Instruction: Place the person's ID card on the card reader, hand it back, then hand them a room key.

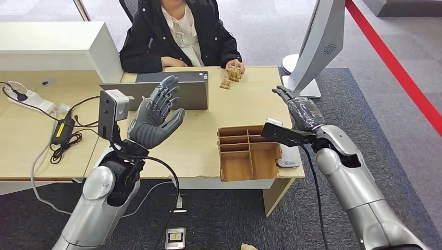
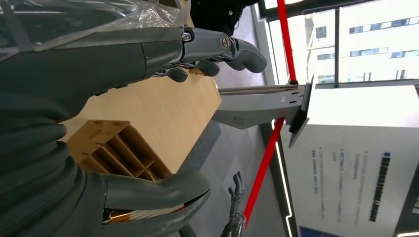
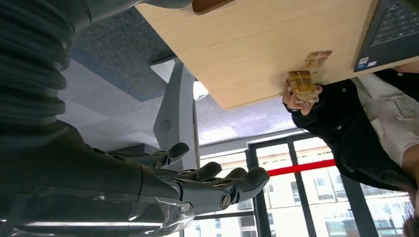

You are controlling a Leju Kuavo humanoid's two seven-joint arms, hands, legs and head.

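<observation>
Across the desk sits a person in a black jacket, pinching a small wooden card (image 1: 234,73) (image 3: 302,86) at the far edge. A second wooden card (image 1: 225,83) (image 3: 317,60) lies on the desk right beside it. My left hand (image 1: 156,112) (image 2: 217,49) is raised above the desk in front of the laptop, fingers apart, holding nothing. My right hand (image 1: 302,110) (image 3: 207,185) hovers open over the desk's right edge, nothing in it. A white card reader (image 1: 288,159) lies at the near right corner, partly under my right forearm.
A wooden compartment tray (image 1: 247,156) (image 2: 113,148) stands at the near edge between my arms. An open laptop (image 1: 177,92) faces the person. A grey monitor stand (image 1: 312,52) rises at the far right. A power strip and cables (image 1: 36,104) lie on the left desk.
</observation>
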